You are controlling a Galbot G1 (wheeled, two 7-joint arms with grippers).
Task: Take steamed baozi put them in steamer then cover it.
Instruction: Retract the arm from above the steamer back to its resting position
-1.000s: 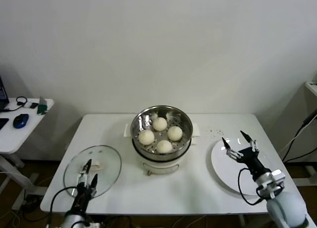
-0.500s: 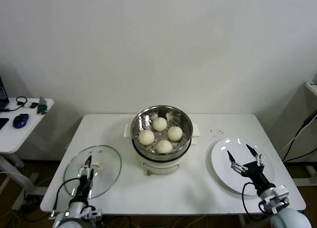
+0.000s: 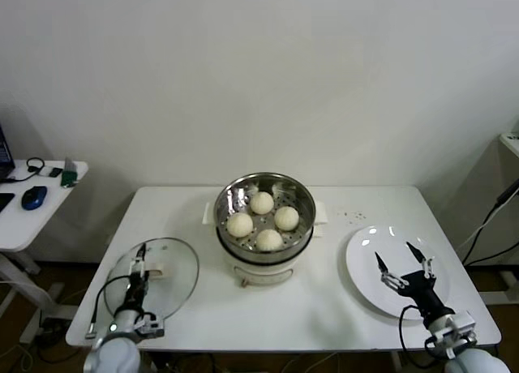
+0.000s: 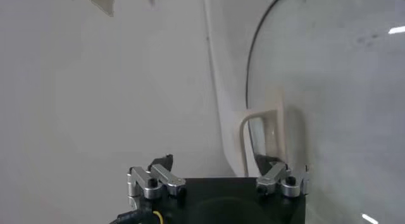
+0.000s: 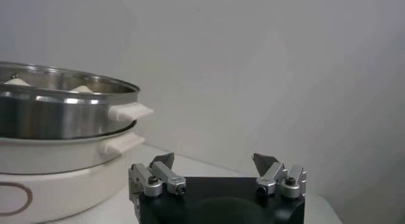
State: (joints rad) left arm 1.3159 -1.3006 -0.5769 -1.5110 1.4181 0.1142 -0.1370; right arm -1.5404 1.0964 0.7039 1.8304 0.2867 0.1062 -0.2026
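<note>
The steamer [image 3: 264,225] is sitting mid-table with four steamed baozi [image 3: 262,220] already loaded, so only covering is being awaited. The cover [image 3: 154,277] is lying flat at the left. The left gripper [image 3: 138,263], jaws spread, has been lowered over its handle, presumably for grasping. The right gripper [image 3: 403,265], jaws spread and empty, has been drawn back over the plate [image 3: 366,276].
</note>
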